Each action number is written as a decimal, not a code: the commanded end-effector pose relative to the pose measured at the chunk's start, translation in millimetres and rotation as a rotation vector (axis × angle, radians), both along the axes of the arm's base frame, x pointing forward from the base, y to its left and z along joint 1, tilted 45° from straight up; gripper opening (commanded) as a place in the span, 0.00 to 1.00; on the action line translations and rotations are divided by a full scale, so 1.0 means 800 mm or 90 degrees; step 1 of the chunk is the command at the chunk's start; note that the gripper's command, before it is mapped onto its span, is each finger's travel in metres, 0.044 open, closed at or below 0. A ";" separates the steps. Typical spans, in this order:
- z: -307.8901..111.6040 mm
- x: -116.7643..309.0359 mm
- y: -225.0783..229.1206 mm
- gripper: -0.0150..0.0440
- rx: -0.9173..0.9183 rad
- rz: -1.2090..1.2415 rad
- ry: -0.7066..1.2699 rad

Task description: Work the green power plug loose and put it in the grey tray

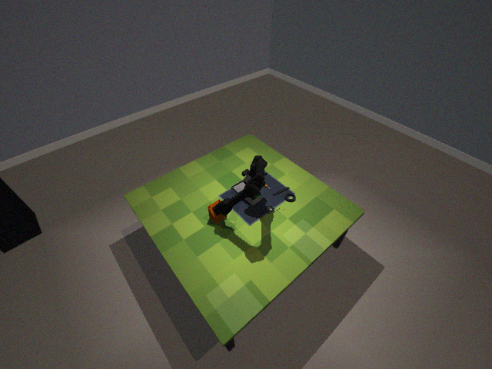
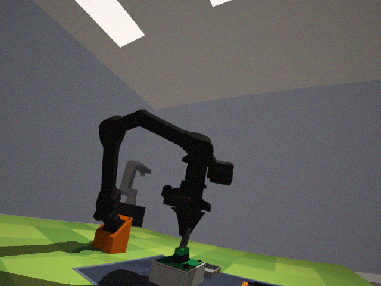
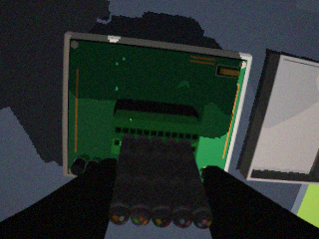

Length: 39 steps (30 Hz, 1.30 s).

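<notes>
The green power plug (image 2: pixel 182 251) (image 3: pixel 156 124) sits upright on the black socket (image 2: pixel 180 257) of the green circuit board (image 2: pixel 196 262) (image 3: pixel 92 117). Its dark cables rise from its top. My gripper (image 2: pixel 185 233) (image 3: pixel 161 173) is above the plug body, shut on the cable bundle, with one finger along each side of it. The socket's dark edge shows beside the plug in the wrist view; how deep the plug sits is hidden. The grey tray (image 1: pixel 239 187) (image 2: pixel 212 270) (image 3: pixel 289 117) lies empty beside the board's box, to the right in the wrist view.
The board is on a pale box (image 2: pixel 169 273) on the blue mat (image 1: pixel 250 219). An orange-tipped tool (image 1: pixel 266 185), a black bar (image 1: pixel 280 191), a black ring (image 1: pixel 290 197) and a small round part (image 1: pixel 270 208) lie on or near the mat. The arm's orange base (image 1: pixel 215 211) (image 2: pixel 118 240) stands at one side.
</notes>
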<state>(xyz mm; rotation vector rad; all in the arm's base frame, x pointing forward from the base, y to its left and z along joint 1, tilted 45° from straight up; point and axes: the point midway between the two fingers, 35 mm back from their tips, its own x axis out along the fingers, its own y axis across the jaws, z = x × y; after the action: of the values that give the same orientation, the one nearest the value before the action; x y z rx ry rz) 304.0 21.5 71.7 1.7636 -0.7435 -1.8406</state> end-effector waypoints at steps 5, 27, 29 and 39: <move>0.021 0.001 0.009 0.25 0.053 0.013 -0.020; -0.001 0.001 0.004 0.25 -0.019 0.013 -0.017; -0.006 0.001 -0.001 0.25 -0.019 0.013 -0.017; -0.006 0.001 -0.001 0.68 -0.019 0.013 -0.017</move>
<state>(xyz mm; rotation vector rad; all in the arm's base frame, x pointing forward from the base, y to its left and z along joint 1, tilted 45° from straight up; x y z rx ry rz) 303.6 22.9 68.2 1.7687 -0.7522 -1.7863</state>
